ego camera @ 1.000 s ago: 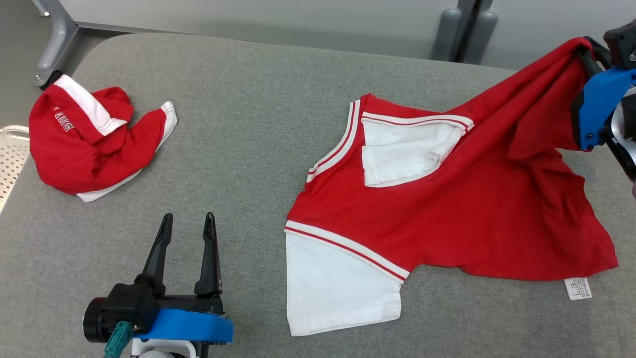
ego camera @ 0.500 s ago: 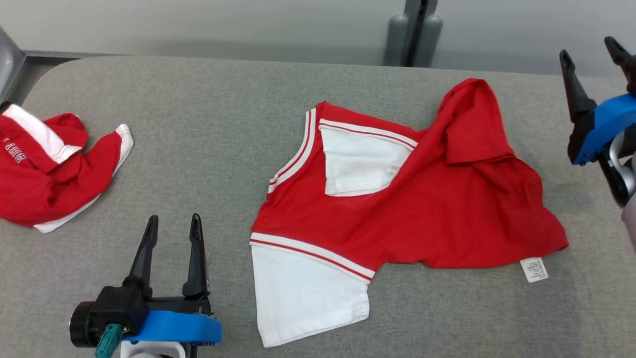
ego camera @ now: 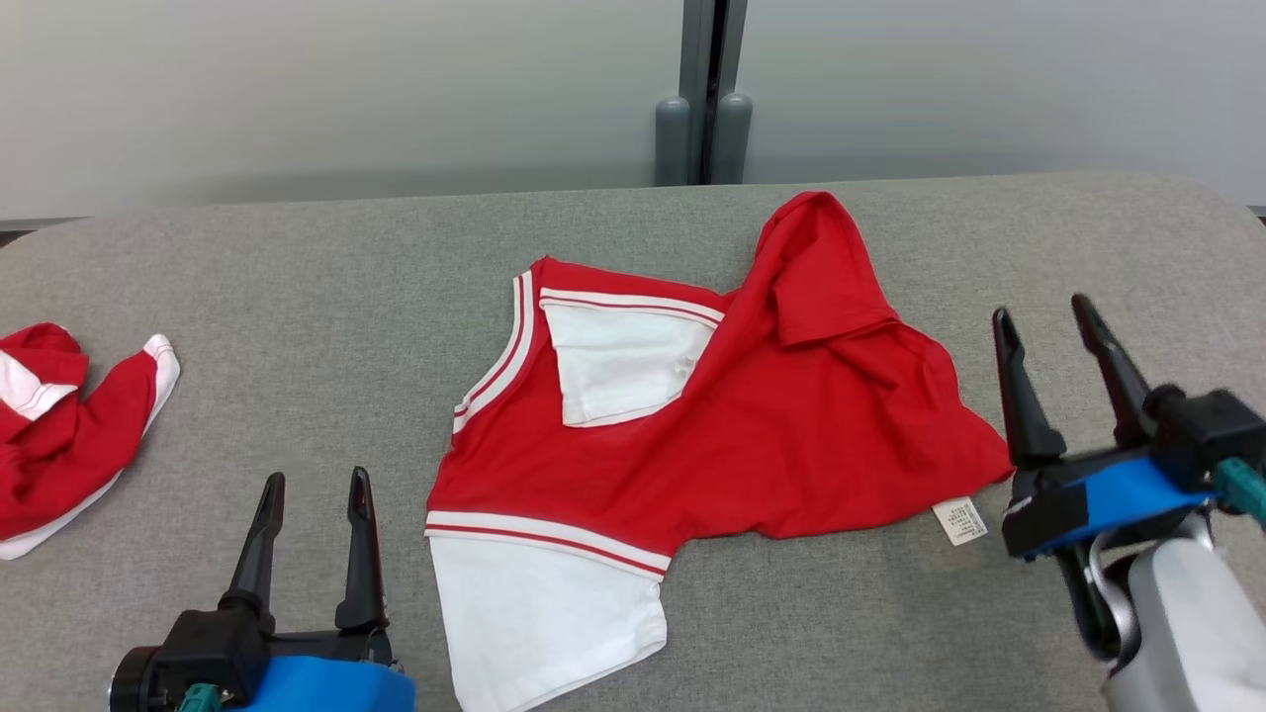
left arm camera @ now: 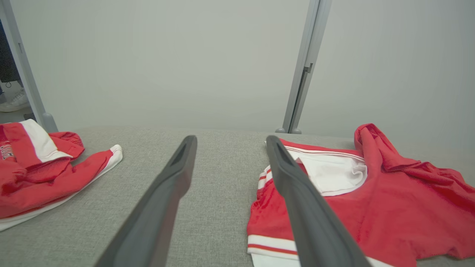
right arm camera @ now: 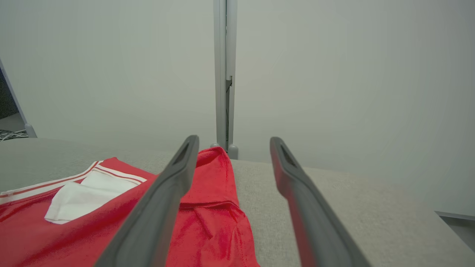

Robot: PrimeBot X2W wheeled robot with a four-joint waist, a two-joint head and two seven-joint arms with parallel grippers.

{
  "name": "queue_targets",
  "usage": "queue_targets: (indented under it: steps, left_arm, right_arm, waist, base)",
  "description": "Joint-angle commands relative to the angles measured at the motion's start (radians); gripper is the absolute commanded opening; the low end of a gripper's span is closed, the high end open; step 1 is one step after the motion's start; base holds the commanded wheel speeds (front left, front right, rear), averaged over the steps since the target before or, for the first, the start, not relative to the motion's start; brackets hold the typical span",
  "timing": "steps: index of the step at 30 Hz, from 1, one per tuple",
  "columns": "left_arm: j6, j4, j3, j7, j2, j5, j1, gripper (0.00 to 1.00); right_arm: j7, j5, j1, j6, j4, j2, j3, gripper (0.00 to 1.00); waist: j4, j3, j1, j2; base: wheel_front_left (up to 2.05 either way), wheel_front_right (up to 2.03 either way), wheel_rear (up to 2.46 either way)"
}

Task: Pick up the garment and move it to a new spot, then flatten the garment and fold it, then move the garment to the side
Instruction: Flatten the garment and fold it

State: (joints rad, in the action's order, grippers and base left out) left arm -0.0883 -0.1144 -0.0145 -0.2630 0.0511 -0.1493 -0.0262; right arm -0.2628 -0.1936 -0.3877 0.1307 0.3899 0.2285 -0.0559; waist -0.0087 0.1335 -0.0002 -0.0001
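Observation:
The garment (ego camera: 771, 435) is a red shirt with white sleeves and striped trim, lying rumpled in the middle of the grey table, its far right corner bunched up into a peak (ego camera: 811, 232). It also appears in the left wrist view (left arm camera: 371, 200) and the right wrist view (right arm camera: 111, 222). My right gripper (ego camera: 1041, 311) stands open just right of the shirt's hem, holding nothing. At the lower left my left gripper (ego camera: 316, 480) is open and empty.
A second red-and-white garment (ego camera: 59, 445) lies crumpled at the table's left edge, also in the left wrist view (left arm camera: 41, 167). A grey post (ego camera: 702, 99) stands behind the table against a pale wall. Bare grey cloth (ego camera: 297, 316) separates the two garments.
My right gripper has let go of the shirt's corner, which dropped onto the table, and the arm has come back beside the hem. The head camera has turned right.

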Motion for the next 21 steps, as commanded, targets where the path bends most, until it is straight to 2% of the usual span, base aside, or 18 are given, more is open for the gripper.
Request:
queue_targets:
  steps: [1, 5, 11, 21]
  left_arm:
    - [-0.003, 0.003, 0.003, -0.003, -0.001, 0.007, -0.012, 1.00]
    - [-0.008, -0.002, 0.002, -0.003, -0.001, 0.010, -0.011, 1.00]
    - [-0.017, -0.012, -0.004, -0.003, -0.001, 0.014, -0.005, 1.00]
    - [-0.019, -0.017, 0.003, -0.003, -0.001, 0.019, -0.003, 1.00]
  right_arm:
    - [-0.003, 0.015, 0.055, 0.000, -0.038, -0.025, 0.014, 1.00]
    - [-0.003, 0.031, 0.170, 0.000, -0.131, -0.093, 0.037, 1.00]
    - [-0.003, 0.041, 0.313, 0.000, -0.246, -0.158, 0.072, 1.00]
    - [-0.003, 0.040, 0.408, 0.000, -0.302, -0.177, 0.062, 1.00]
  waist:
    - [-0.008, -0.006, 0.0002, 0.0001]
    - [-0.012, -0.014, 0.0002, 0.0001]
    - [-0.006, -0.022, 0.0002, 0.0001]
    - [-0.010, -0.025, 0.0002, 0.0001]
  base:
    - [0.00, 0.00, 0.00]
    - [0.00, 0.00, 0.00]
    - [0.00, 0.00, 0.00]
    - [0.00, 0.00, 0.00]
